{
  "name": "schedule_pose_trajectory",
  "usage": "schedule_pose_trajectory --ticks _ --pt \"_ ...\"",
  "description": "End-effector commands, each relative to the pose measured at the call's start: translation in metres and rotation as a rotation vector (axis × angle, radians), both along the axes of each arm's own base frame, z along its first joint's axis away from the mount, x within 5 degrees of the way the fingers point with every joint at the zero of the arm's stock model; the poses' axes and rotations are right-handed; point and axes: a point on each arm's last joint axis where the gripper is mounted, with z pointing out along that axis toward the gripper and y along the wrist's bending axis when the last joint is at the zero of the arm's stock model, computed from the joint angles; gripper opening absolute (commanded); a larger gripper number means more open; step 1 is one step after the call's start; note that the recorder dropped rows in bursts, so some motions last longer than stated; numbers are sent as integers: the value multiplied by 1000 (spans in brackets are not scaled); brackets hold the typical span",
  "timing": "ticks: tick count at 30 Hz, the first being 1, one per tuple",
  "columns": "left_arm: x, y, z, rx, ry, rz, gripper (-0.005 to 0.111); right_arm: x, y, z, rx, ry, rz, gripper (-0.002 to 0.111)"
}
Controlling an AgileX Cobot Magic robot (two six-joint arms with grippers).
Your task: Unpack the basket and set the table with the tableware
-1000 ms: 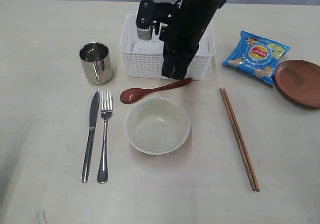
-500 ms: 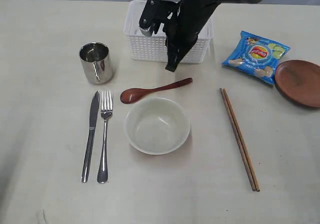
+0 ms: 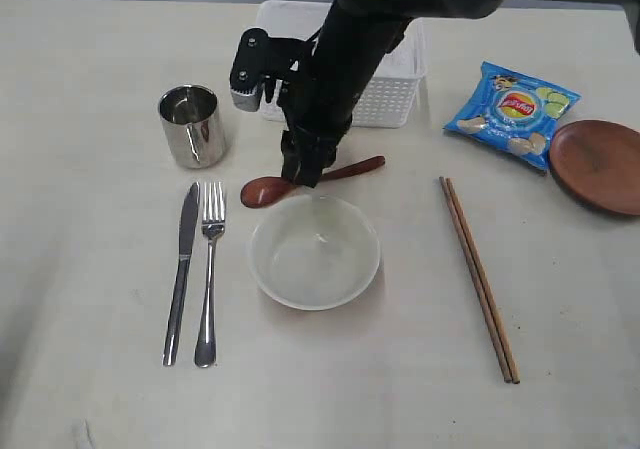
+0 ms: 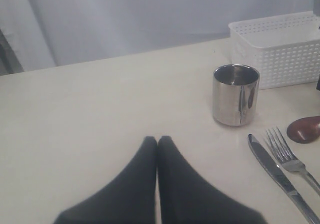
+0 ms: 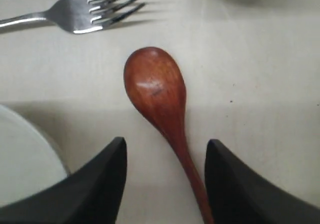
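I'm hanging my right gripper (image 5: 165, 144) half open astride the spoon (image 5: 155, 87), at the bowl's (image 3: 314, 252) 12 o'clock. My left gripper (image 4: 157, 141) is sitting closed, empty.

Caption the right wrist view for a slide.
Open right pincer straddles the handle of a reddish-brown wooden spoon on the pale cream table, steel fork nearby.

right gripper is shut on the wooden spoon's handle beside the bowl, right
No: the right gripper is open, its fingers either side of the handle of the wooden spoon with a gap on each side, as the right wrist view shows. The spoon does lie beside the bowl.
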Motion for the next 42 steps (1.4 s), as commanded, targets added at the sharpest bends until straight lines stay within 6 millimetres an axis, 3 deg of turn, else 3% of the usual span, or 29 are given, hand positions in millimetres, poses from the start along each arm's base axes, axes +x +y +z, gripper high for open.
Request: schedule_pose_trajectory --ticks 1,10,16,23,42 --pt "0 0 -1 -9 0 2 0 -9 15 6 17 -30 0 41" --pt "0 0 -1 -9 0 2 0 10 35 23 45 -20 -143 44" --pt "0 0 -1 -9 0 2 0 -6 47 3 -165 18 10 44" --pt "0 0 -1 -9 0 2 0 -9 56 -5 -144 23 14 54" --pt "0 0 -1 -9 0 2 0 1 61 -38 -205 39 -20 54"
